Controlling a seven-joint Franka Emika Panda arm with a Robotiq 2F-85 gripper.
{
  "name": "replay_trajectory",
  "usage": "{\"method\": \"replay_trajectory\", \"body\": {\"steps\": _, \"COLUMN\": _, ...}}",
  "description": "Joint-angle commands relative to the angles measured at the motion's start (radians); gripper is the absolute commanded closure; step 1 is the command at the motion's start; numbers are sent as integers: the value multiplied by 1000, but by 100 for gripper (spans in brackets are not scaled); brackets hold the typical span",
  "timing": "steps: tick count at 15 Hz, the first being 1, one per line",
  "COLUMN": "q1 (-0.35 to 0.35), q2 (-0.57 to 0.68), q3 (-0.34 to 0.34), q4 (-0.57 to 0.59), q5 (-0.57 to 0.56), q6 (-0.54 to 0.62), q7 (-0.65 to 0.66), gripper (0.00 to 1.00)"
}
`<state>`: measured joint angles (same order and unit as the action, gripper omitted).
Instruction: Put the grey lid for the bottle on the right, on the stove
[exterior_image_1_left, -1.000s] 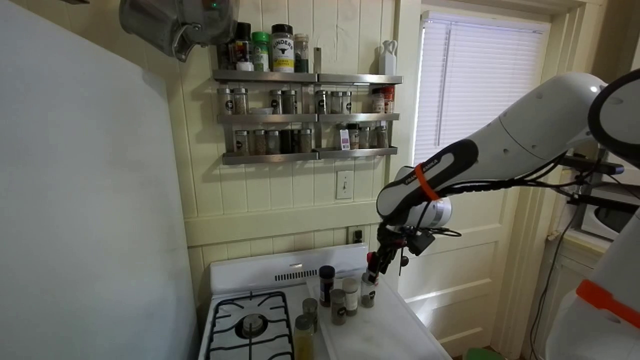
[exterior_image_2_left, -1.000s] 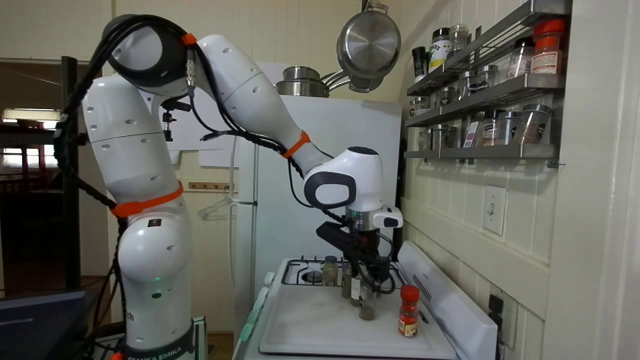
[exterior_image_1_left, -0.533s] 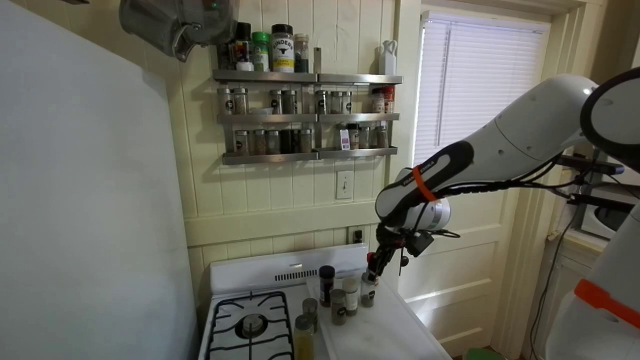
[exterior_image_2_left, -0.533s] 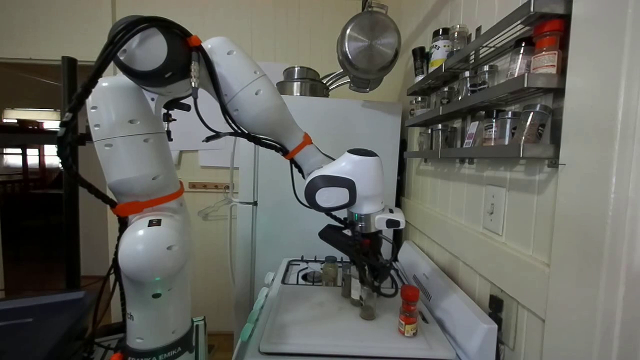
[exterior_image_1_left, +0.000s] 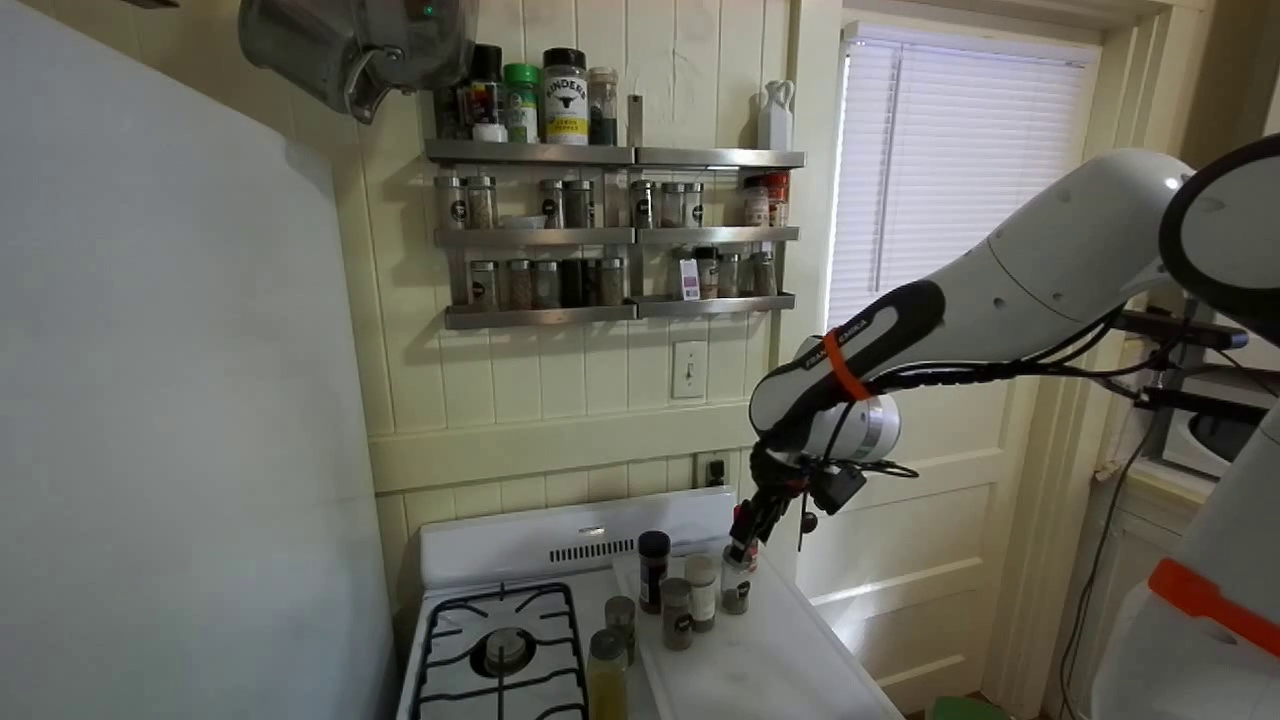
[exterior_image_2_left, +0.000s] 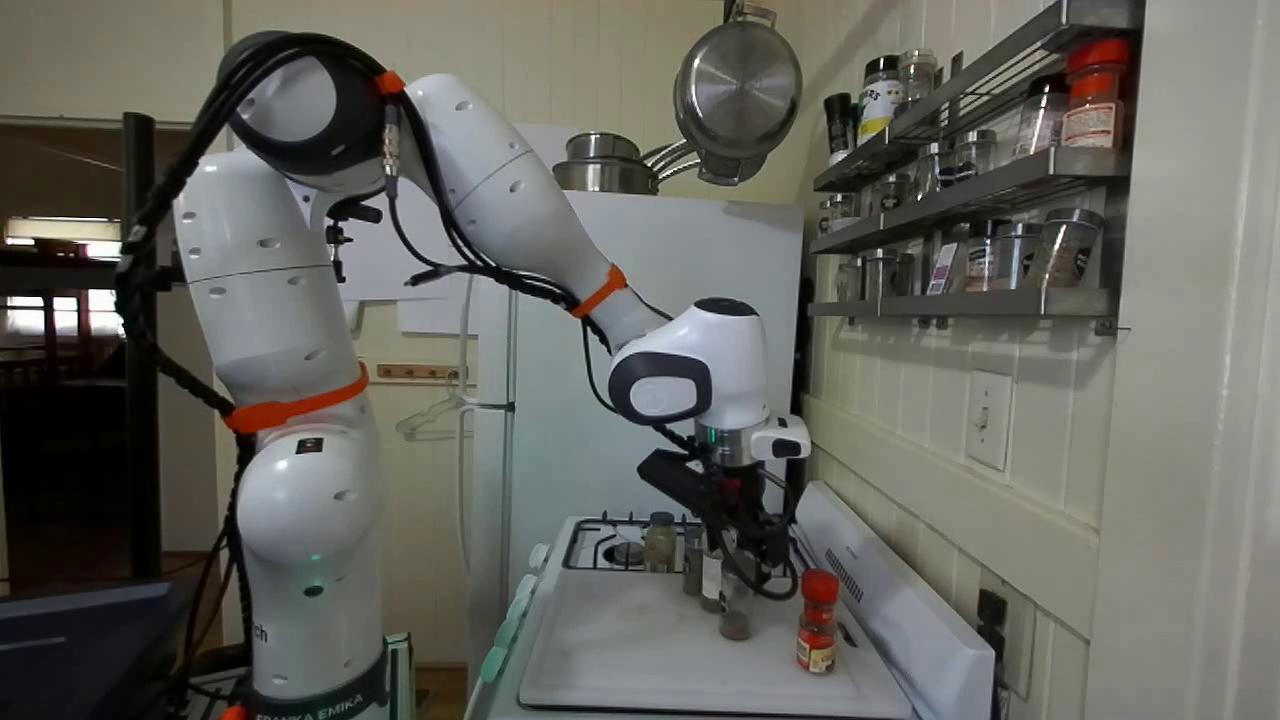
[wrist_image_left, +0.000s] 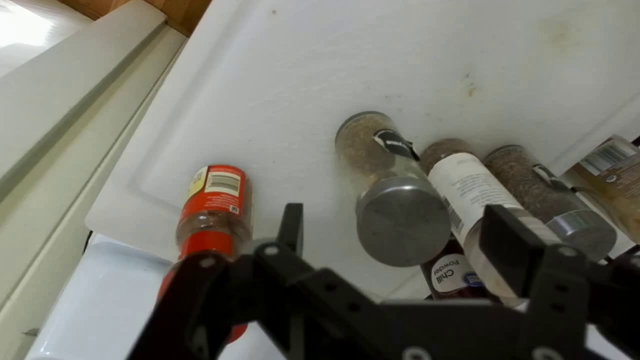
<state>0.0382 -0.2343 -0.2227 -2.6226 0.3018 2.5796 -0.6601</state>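
From across the kitchen I see the Panda arm (exterior_image_2_left: 500, 190) bent down over the white gas stove (exterior_image_1_left: 490, 552), its gripper (wrist_image_left: 397, 220) right at the top of a clear spice jar (exterior_image_2_left: 735, 615). In the wrist view the fingers (wrist_image_left: 292, 227) are released and spread wide. The grey lid (wrist_image_left: 404, 222) appears between them, a gap showing on either side, and it sits on top of the jar. In both exterior views the gripper largely hides that lid.

The jar stands upright on a white cutting board (exterior_image_2_left: 620, 640) that lies over part of the stove, beside a black burner grate (exterior_image_1_left: 579, 640). It holds a brownish spice and wears a dark label I can't read.

Just beside it stand a white-labelled spice bottle (wrist_image_left: 467, 185) and another metal-lidded jar (wrist_image_left: 520, 185), with a chili powder bottle (exterior_image_1_left: 653, 575) close by. Nearer the grate are a jar with yellowish contents (exterior_image_1_left: 607, 680) and a smaller jar (exterior_image_1_left: 620, 628). A red-capped spice bottle (exterior_image_2_left: 817, 622) stands apart near the stove's back panel. Steel shelves (exterior_image_1_left: 535, 237) of spices line the wall above.
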Motion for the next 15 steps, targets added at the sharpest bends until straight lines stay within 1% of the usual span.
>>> {"method": "replay_trajectory", "body": {"steps": 1, "q1": 18, "q2": 11, "q3": -6, "q4": -10, "q5": 62, "q6": 35, "q7": -52, "gripper": 0}}
{"method": "replay_trajectory", "body": {"steps": 2, "q1": 20, "q2": 15, "q3": -6, "q4": -8, "q5": 72, "q6": 37, "q7": -60, "gripper": 0}}
{"method": "replay_trajectory", "body": {"steps": 3, "q1": 22, "q2": 20, "q3": -6, "q4": -6, "q5": 83, "q6": 39, "q7": -67, "gripper": 2}}
{"method": "replay_trajectory", "body": {"steps": 4, "q1": 23, "q2": 24, "q3": -5, "q4": -4, "q5": 91, "q6": 42, "q7": -74, "gripper": 10}}
{"method": "replay_trajectory", "body": {"steps": 5, "q1": 24, "q2": 27, "q3": -4, "q4": -3, "q5": 100, "q6": 45, "q7": -81, "gripper": 14}}
{"method": "replay_trajectory", "body": {"steps": 7, "q1": 26, "q2": 35, "q3": -2, "q4": -2, "q5": 114, "q6": 50, "q7": -92, "gripper": 38}}
{"method": "replay_trajectory", "body": {"steps": 8, "q1": 26, "q2": 40, "q3": -1, "q4": -1, "q5": 119, "q6": 53, "q7": -96, "gripper": 46}}
{"method": "replay_trajectory", "body": {"steps": 9, "q1": 27, "q2": 44, "q3": 1, "q4": 0, "q5": 123, "q6": 57, "q7": -99, "gripper": 51}}
{"method": "replay_trajectory", "body": {"steps": 10, "q1": 28, "q2": 48, "q3": 2, "q4": 0, "q5": 127, "q6": 62, "q7": -103, "gripper": 50}}
{"method": "replay_trajectory", "body": {"steps": 11, "q1": 28, "q2": 51, "q3": 4, "q4": 0, "q5": 130, "q6": 64, "q7": -108, "gripper": 52}}
{"method": "replay_trajectory", "body": {"steps": 12, "q1": 28, "q2": 52, "q3": 5, "q4": 1, "q5": 132, "q6": 65, "q7": -110, "gripper": 51}}
{"method": "replay_trajectory", "body": {"steps": 13, "q1": 27, "q2": 52, "q3": 7, "q4": 2, "q5": 132, "q6": 65, "q7": -111, "gripper": 49}}
{"method": "replay_trajectory", "body": {"steps": 15, "q1": 28, "q2": 51, "q3": 8, "q4": 1, "q5": 135, "q6": 67, "q7": -114, "gripper": 49}}
